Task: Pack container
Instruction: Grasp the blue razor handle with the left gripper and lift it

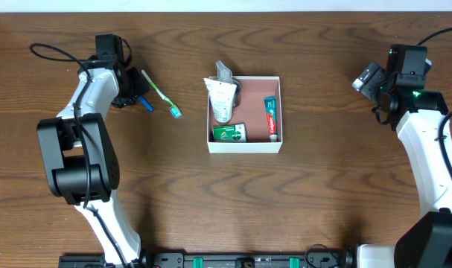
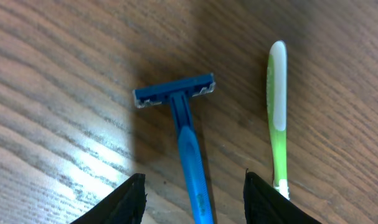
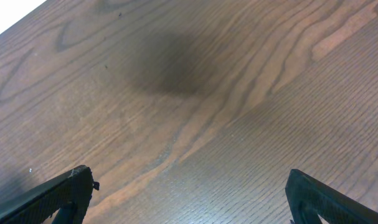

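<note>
Two dark fingers [image 2: 131,200] of the left gripper [image 2: 195,190] stood moderately apart, one on each side of the blue razor [image 2: 190,140]. They held nothing. The wrist view did not settle whether either pad touched the razor's handle. The handle ran up between the fingers, with the blade head lying crosswise beyond them. Just beside the razor lay the green-and-white toothbrush [image 2: 277,106], roughly parallel to it and outside the right-hand finger.

By my reading, the step in hand was picking up the razor. The next move called for a straight descent, a close on the handle alone without catching the toothbrush, and a carry toward the middle of the table [image 1: 322,208].

Over on the other side, the right gripper [image 3: 189,193] was spread wide and empty over bare wood, well apart from everything.

Between the two arms sat the container [image 1: 244,147], its white walls open to the top. It already held a toothpaste tube [image 1: 271,119] along one side, a small green box [image 1: 228,133] near the front wall and a white pouch [image 1: 223,97] leaning over the far rim. Part of the reddish floor was bare.
</note>
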You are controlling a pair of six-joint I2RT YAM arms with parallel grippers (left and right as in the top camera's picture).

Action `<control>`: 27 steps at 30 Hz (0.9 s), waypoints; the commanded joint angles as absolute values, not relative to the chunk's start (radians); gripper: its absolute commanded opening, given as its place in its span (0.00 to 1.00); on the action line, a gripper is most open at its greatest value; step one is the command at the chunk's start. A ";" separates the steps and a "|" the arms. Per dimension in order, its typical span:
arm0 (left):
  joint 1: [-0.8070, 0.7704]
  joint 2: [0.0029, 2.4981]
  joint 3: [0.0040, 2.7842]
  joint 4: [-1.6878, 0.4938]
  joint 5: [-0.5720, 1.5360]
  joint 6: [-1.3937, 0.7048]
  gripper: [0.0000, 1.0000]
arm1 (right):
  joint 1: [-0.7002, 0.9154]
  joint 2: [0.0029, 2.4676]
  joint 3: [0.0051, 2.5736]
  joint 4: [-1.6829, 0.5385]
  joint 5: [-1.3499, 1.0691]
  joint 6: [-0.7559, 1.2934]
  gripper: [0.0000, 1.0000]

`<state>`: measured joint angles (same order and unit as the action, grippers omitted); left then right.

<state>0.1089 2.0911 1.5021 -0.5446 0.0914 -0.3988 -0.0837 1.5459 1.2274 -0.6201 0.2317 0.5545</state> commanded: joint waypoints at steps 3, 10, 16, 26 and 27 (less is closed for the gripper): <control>0.110 2.138 1.495 -0.539 0.093 -0.378 0.51 | -0.093 1.551 1.230 -0.621 0.235 0.541 0.99; 0.110 2.207 1.495 -0.540 0.094 -0.378 0.50 | -0.093 1.551 1.230 -0.621 0.235 0.541 0.99; 0.110 2.210 1.495 -0.545 0.094 -0.378 0.22 | -0.093 1.551 1.230 -0.621 0.235 0.541 0.99; 0.110 2.188 1.541 -0.641 0.094 -0.376 0.09 | -0.093 1.551 1.230 -0.621 0.235 0.541 0.99; 0.110 2.179 1.551 -0.651 0.094 -0.374 0.09 | -0.093 1.551 1.230 -0.621 0.235 0.541 0.99</control>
<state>0.1104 2.1548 1.5314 -0.6235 0.0910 -0.3847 -0.0837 1.5459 1.2274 -0.6201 0.2317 0.5545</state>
